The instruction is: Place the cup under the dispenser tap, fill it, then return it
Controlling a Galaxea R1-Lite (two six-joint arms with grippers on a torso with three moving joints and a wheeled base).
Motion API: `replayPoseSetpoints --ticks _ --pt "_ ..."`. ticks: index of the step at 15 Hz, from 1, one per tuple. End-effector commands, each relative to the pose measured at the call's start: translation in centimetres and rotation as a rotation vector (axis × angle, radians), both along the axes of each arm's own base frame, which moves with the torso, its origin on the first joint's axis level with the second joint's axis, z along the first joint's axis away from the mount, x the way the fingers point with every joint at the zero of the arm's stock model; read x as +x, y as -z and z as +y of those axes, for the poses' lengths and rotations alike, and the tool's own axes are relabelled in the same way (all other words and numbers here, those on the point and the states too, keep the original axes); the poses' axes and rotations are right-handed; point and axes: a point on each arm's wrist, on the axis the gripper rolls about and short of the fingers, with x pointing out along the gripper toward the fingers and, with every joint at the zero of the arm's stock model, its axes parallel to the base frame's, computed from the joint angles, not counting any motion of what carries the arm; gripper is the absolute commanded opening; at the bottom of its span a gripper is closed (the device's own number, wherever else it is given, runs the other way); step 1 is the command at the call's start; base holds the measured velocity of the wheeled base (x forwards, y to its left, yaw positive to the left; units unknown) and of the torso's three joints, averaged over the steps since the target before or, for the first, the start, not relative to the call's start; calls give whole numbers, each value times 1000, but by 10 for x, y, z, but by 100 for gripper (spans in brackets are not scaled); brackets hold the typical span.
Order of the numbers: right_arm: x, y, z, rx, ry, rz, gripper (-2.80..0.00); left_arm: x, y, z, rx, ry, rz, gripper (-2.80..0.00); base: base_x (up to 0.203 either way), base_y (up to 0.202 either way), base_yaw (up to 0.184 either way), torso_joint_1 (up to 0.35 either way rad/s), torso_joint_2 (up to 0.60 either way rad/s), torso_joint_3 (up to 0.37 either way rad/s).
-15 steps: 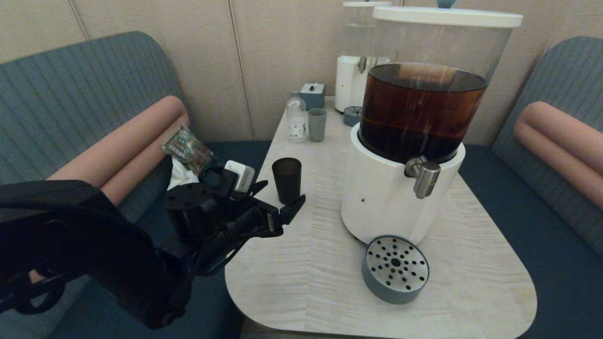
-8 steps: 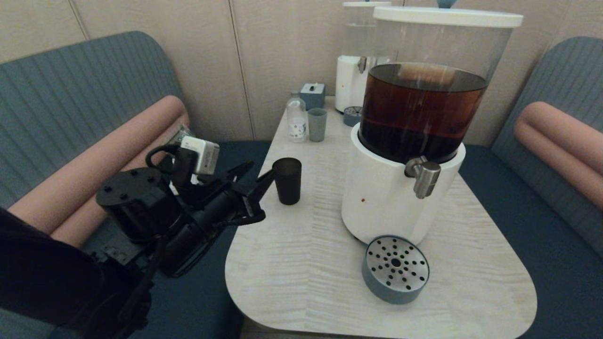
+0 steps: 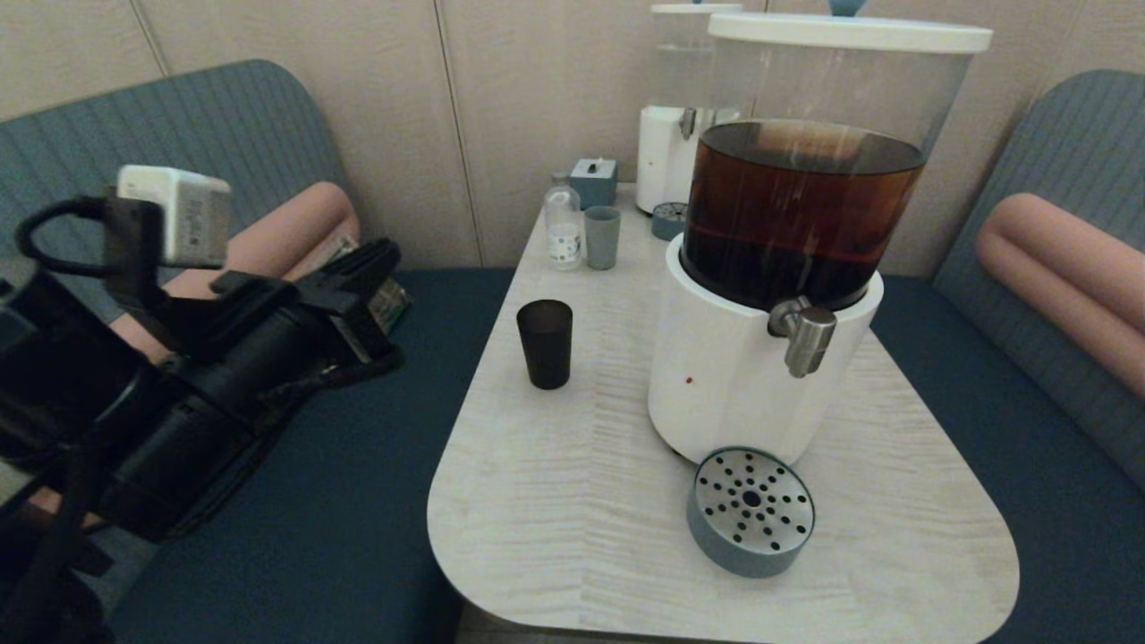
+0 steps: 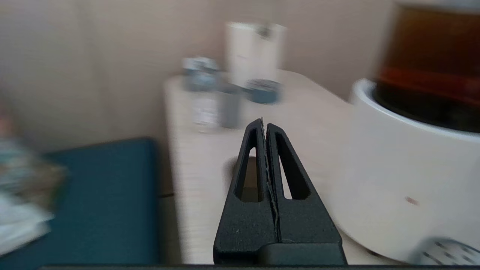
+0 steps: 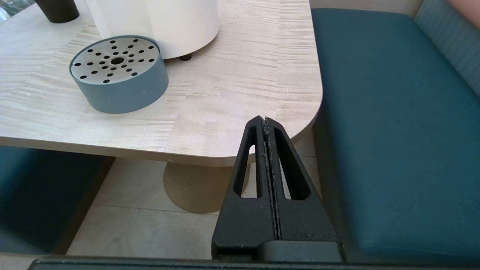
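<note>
The dark tapered cup stands upright on the pale table, left of the big white-based dispenser holding dark brown liquid. Its steel tap points down over the round grey-blue drip tray, which has nothing on it. My left gripper hangs shut over the bench, well left of the cup and apart from it. In the left wrist view its fingers are pressed together and cover most of the cup. My right gripper is shut below the table's near right corner; the cup's base and the drip tray show there.
At the table's far end stand a small grey-blue tumbler, a clear bottle, a small box, a second dispenser with a colourless tank and its small tray. Blue bench seats flank the table.
My left arm has drawn back to the left and risen, away from the cup. Its fingers, spread beside the cup half a second ago, are now together. The cup has not moved.
</note>
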Motion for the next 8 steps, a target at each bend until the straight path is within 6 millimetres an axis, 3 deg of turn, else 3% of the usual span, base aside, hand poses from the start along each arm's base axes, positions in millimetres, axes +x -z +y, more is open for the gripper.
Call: replayPoseSetpoints --ticks 1,5,8 --pt "0 0 0 -1 -1 0 -280 -26 -26 29 -28 -92 -80 -280 0 0 0 0 0 0" --pt "0 0 0 0 -1 1 -280 -70 -42 59 -25 -206 -121 -280 0 0 0 0 0 0" --pt "0 0 0 0 -1 0 -280 -105 -40 72 -7 -268 -139 -280 0 0 0 0 0 0"
